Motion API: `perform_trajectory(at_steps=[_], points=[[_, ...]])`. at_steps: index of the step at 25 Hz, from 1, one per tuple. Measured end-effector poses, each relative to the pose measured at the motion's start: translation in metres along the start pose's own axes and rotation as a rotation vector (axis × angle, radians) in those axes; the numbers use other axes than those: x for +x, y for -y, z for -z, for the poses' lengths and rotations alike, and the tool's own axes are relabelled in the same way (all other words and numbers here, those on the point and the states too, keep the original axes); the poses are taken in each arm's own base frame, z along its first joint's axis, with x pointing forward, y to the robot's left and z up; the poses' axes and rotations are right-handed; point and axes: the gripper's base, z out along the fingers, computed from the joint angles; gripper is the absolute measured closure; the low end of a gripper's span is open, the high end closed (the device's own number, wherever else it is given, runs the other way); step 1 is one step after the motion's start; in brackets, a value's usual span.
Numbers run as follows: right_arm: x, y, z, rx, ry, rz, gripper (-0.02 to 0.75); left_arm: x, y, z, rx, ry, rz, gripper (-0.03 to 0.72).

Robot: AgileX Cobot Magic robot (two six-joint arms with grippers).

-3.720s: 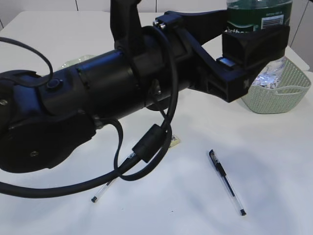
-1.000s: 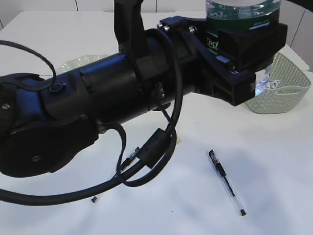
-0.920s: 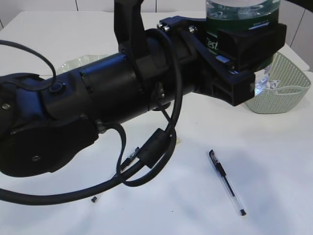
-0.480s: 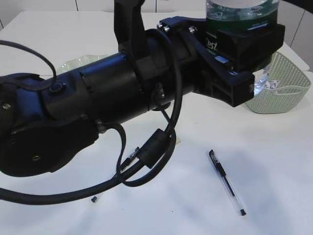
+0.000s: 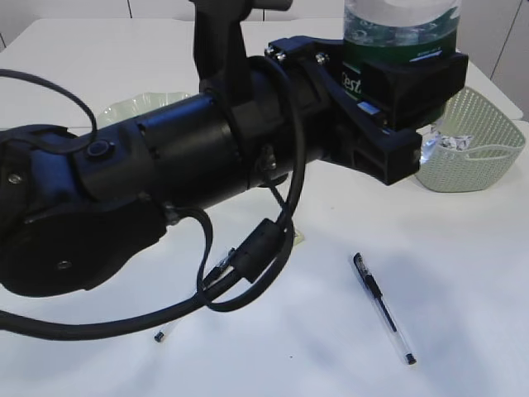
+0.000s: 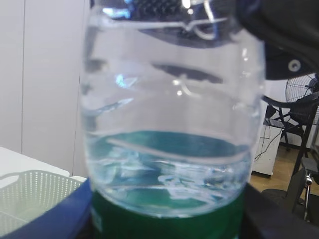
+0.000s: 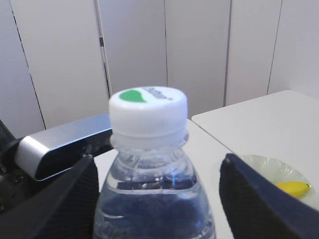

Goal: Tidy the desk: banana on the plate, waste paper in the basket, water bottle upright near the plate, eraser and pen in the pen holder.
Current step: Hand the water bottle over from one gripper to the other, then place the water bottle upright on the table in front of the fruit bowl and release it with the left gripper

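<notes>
White panelled walls back a white tabletop (image 5: 463, 273) where a two-armed robot is pictured mid-tidy. From the exterior camera, the left arm fills most of the frame, and its left gripper (image 5: 395, 107) has its fingers (image 5: 413, 78) closed about the green-labelled body of an upright water bottle (image 5: 397, 33), which is lifted clear of the surface just beside a pale green basket (image 5: 488, 141). Crumpled waste paper (image 5: 453, 142) shows inside the basket. A pen (image 5: 383, 308) lies on the tabletop well apart from the basket, nearer the camera, while a second pen (image 5: 216, 270) lies partly hidden under the arm's black cables. The plate (image 5: 136, 106) peeks out behind the arm at left. In the right wrist view, the right gripper (image 7: 157, 194) straddles the bottle's neck below its white cap, its padded fingers (image 7: 254, 199) standing wide on either side and touching nothing. That same view shows the banana (image 7: 293, 187) lying on the plate at lower right, well apart from the bottle
</notes>
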Motion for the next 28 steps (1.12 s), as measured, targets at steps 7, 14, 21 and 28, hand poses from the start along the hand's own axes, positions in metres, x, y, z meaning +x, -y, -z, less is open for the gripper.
perform_trajectory(at_steps=[7,14,21,28], points=[[0.0,0.001,0.0,0.013,-0.003,0.008,0.184,0.0,-0.009,0.001,-0.026,0.001,-0.021,0.303],[0.0,0.003,0.0,0.045,-0.006,0.009,0.184,-0.006,-0.04,0.006,-0.112,0.013,-0.039,0.303],[0.0,0.007,0.0,0.081,-0.008,0.011,0.184,-0.015,-0.077,0.016,-0.216,0.04,-0.059,0.303],[0.001,0.007,0.0,0.085,-0.015,0.015,0.184,-0.024,-0.114,0.032,-0.329,0.06,-0.08,0.303]])
